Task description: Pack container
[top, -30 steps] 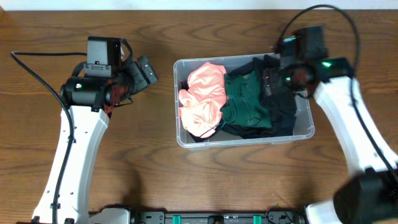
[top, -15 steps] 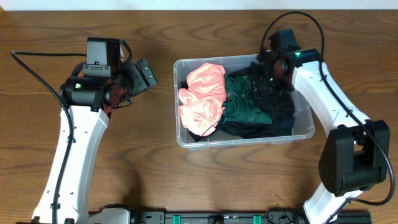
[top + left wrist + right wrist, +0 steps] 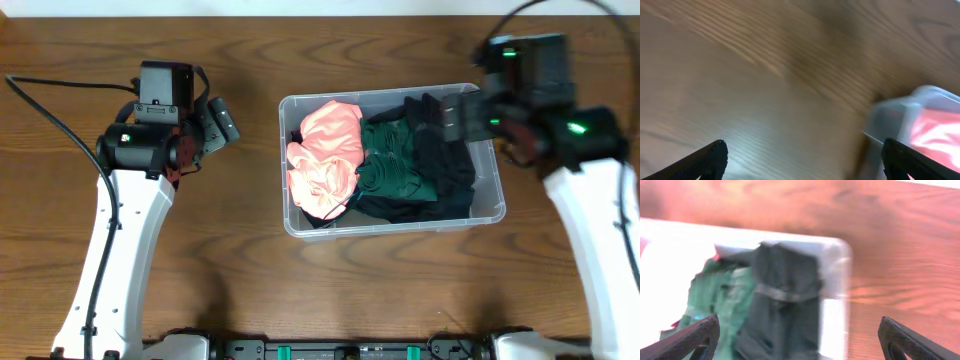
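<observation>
Looking down on a brown wood-grain table (image 3: pixel 250 270), matte with a faint sheen. Finding the container (image 3: pixel 395 229) resting near the middle, a little right of centre. Clear, thin-walled plastic with rounded corners and a rolled rim, with the long axis running left to right between the two arms.

Holding soft, crumpled clothes: a pink garment (image 3: pixel 328 160) bunched at the left end, a green garment (image 3: pixel 395 172) in the middle, and a black garment (image 3: pixel 447 165) at the right end, reaching up to the far rim (limp fabric, likely to slump or spring back rather than stay put).

Spotting the right gripper (image 3: pixel 452 118) hanging over the container's far right corner, by far the nearer of the two, with the black garment just ahead of and below its fingers (image 3: pixel 695 337). Spotting the left gripper (image 3: pixel 222 120) hanging over bare wood, well apart from the container's left end, with that end off to its right.

Showing both pairs of fingers spread wide, gripping nothing.

Judging the packing close to finished — any pressing down of the black garment probably falling to the right arm.
</observation>
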